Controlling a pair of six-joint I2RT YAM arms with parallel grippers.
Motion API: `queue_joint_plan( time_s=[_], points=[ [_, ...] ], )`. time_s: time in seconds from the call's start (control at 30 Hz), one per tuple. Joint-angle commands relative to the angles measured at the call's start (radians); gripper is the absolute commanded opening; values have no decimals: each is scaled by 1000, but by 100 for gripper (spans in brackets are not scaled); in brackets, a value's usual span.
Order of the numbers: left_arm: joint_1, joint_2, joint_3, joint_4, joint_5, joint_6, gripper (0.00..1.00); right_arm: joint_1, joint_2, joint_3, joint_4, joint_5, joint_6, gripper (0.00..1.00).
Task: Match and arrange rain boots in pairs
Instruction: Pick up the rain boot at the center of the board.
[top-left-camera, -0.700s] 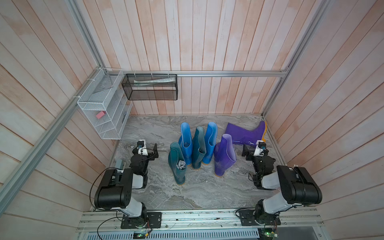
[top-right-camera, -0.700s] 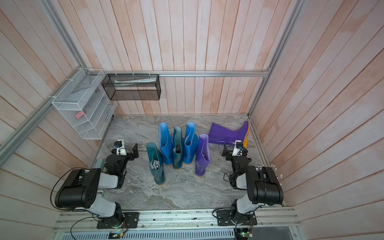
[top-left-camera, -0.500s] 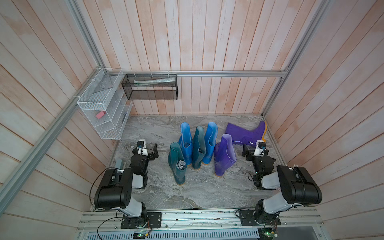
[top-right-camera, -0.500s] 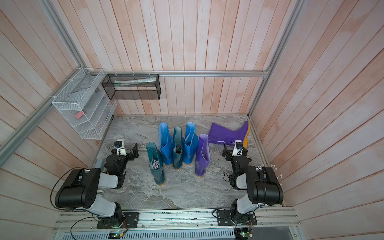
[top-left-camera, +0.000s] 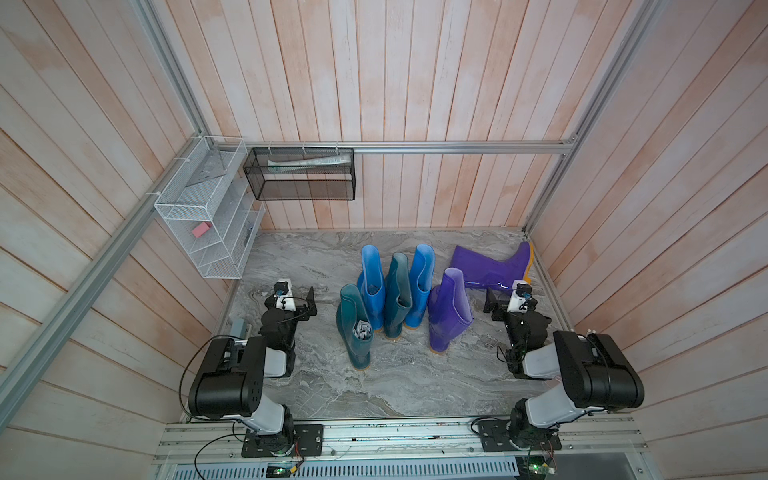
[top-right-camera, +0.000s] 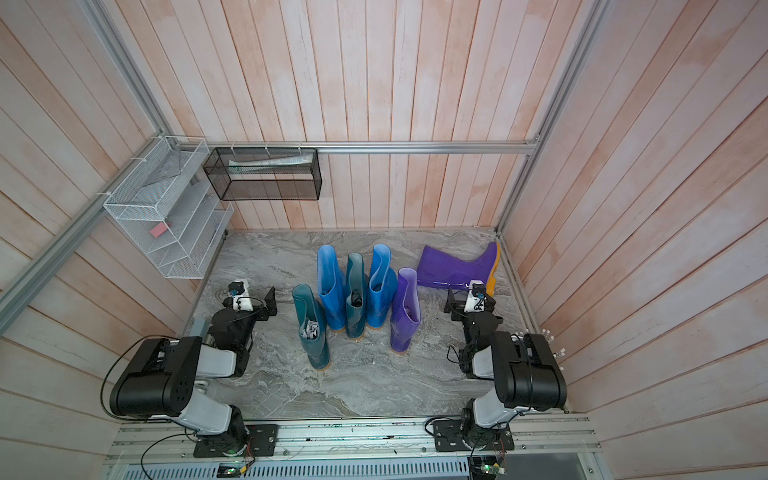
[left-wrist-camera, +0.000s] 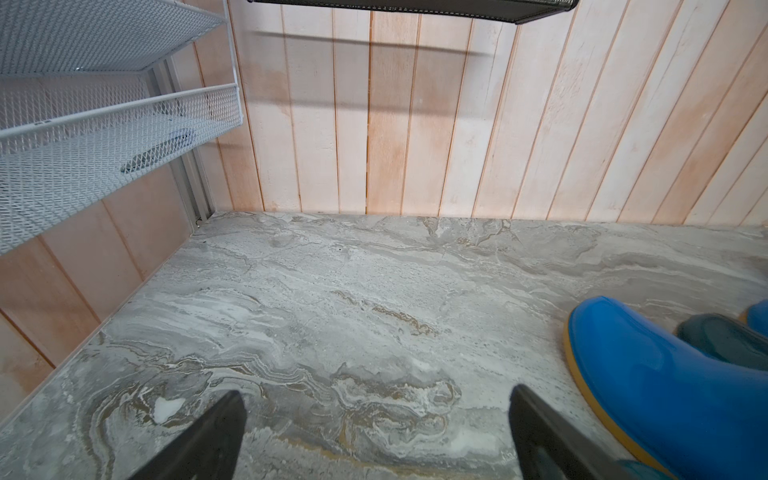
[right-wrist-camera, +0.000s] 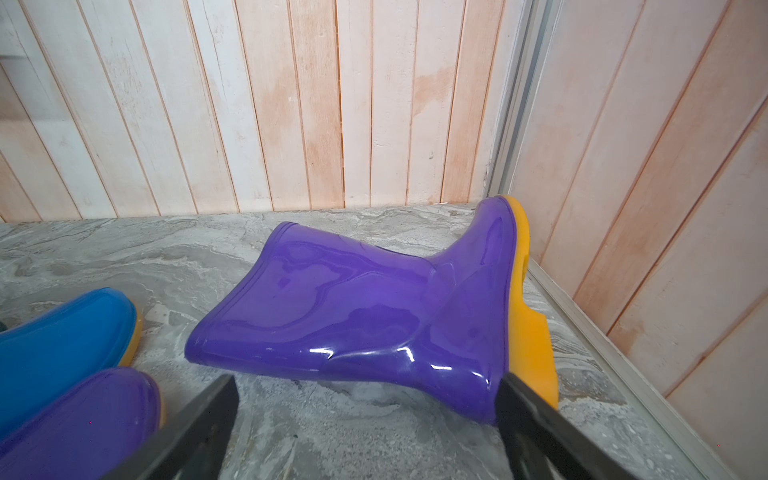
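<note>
Right wrist | right claw (right-wrist-camera: 365, 380) spread | lying purple boot (right-wrist-camera: 353, 307) heel partly hidden, perhaps touching | left claw (left-wrist-camera: 376, 390) spread

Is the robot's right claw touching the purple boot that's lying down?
Cannot tell. In the right wrist view one finger of the open right gripper overlaps the lying purple boot at its heel; no gap or contact shows plainly.

Top views high overhead, wrist views low, facing back wall (left-wrist-camera: 415, 124)
</note>
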Motion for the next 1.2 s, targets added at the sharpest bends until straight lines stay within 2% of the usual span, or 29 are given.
queue_joint_plan(
  time_s=[0.0, 0.63, 0.7, 0.77, 0.83, 0.9, 1.07, 1.17],
  points=[
    [-1, 11, 16, -11, -2, 5, 100, 6, 12, -1, 19, -7, -8, 98],
    [8, 10, 16, -10, 5, -2, 100, -12, 11, 14, -7, -16, 12, 98],
    [-2, -7, 18, -23, -73, -17, 100, -12, -9, 28, -51, 29, 28, 98],
    [-5, -89, 53, -156, -191, -48, 100, -9, -95, 78, -210, 106, 50, 98],
    [-5, -186, 94, -297, -252, -83, 100, -10, -179, 165, -426, 174, 65, 98],
    [-6, -283, 142, -447, -298, -142, 100, -9, -249, 246, -594, 188, 53, 98],
    [-37, -489, 335, -884, -291, -286, 100, -1, -436, 345, -791, 167, 121, 98],
    [-55, -553, 501, -1136, -233, -382, 100, 4, -516, 460, -987, 142, 193, 98]
  ],
)
